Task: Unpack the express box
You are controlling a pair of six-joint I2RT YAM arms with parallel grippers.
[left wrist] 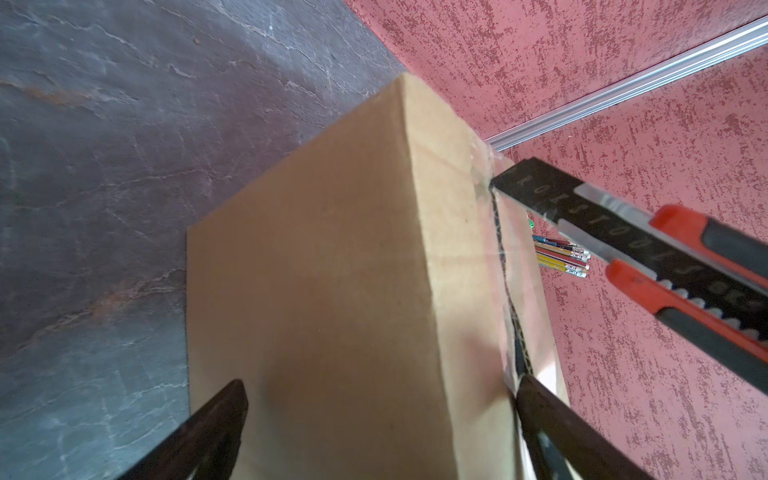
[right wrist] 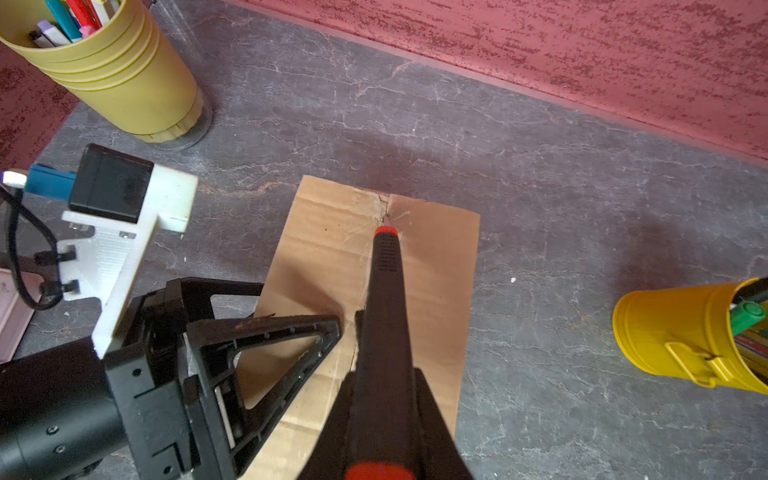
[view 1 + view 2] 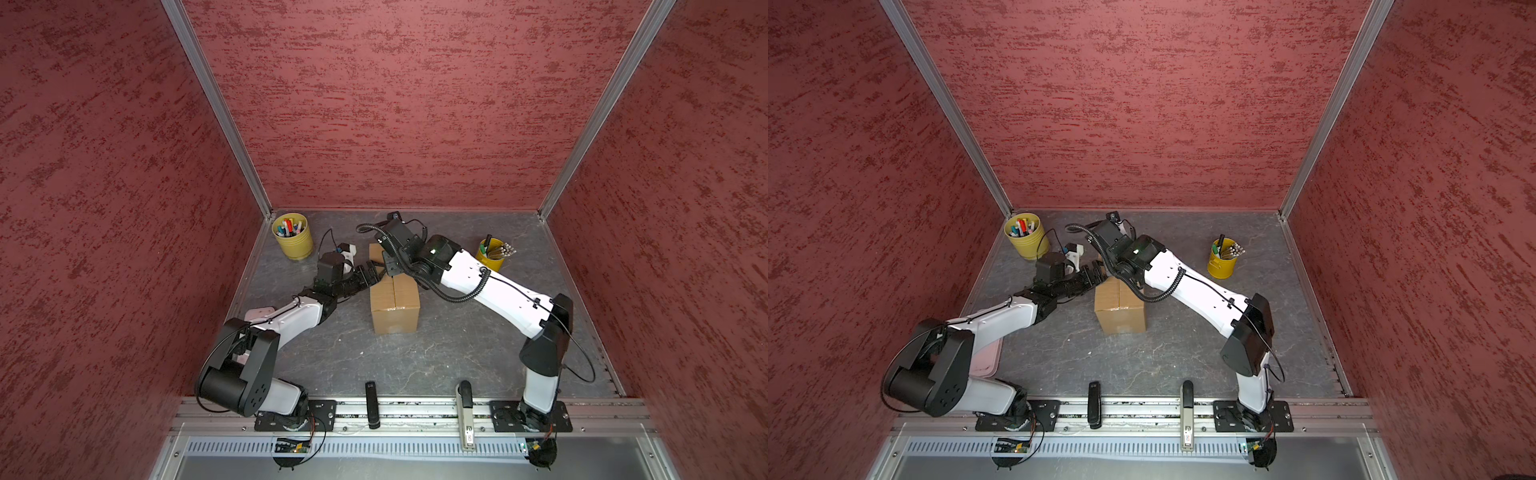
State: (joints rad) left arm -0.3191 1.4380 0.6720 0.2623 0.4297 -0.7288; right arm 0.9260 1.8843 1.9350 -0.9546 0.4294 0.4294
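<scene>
The express box (image 3: 395,303), a brown carton, stands mid-table in both top views (image 3: 1119,307). My right gripper (image 2: 384,395) is shut on a red and black utility knife (image 2: 384,291). The knife lies along the top seam, and its black blade (image 1: 536,195) meets the seam at the box's far end. In the left wrist view the seam gapes as a dark slit. My left gripper (image 1: 381,384) is open and straddles the box's upper left edge (image 1: 419,232). One of its fingers (image 1: 224,415) is beside the side wall and the other rests at the seam.
A yellow cup of markers (image 3: 292,235) stands back left and a yellow cup of pencils (image 3: 491,253) back right. A pink tray (image 3: 986,357) lies under the left arm. Two tools (image 3: 372,405) (image 3: 464,411) rest on the front rail. Red walls enclose three sides.
</scene>
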